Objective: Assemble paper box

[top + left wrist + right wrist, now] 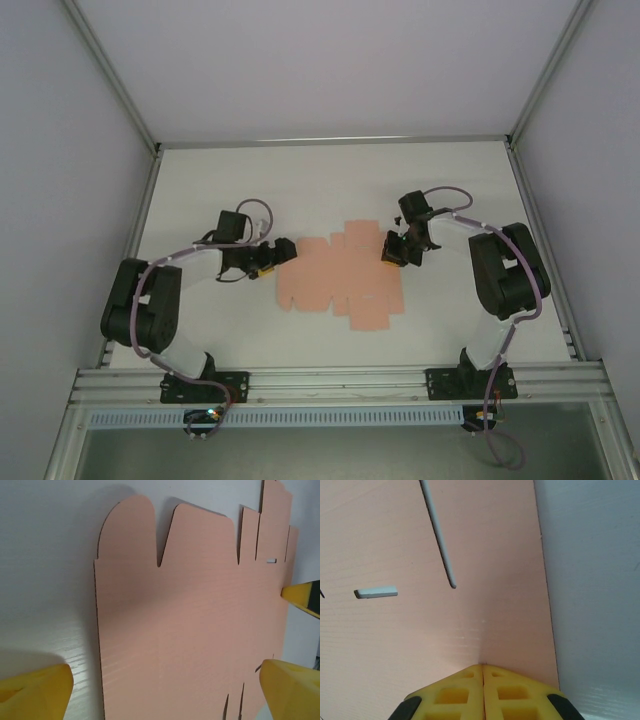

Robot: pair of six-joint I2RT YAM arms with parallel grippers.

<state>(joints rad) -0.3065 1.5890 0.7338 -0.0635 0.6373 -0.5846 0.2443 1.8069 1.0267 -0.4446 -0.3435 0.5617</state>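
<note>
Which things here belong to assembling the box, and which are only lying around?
Belong to the job: flat pink paper box sheet; left gripper, open; right gripper, shut.
Not part of it: white table; metal frame rail.
</note>
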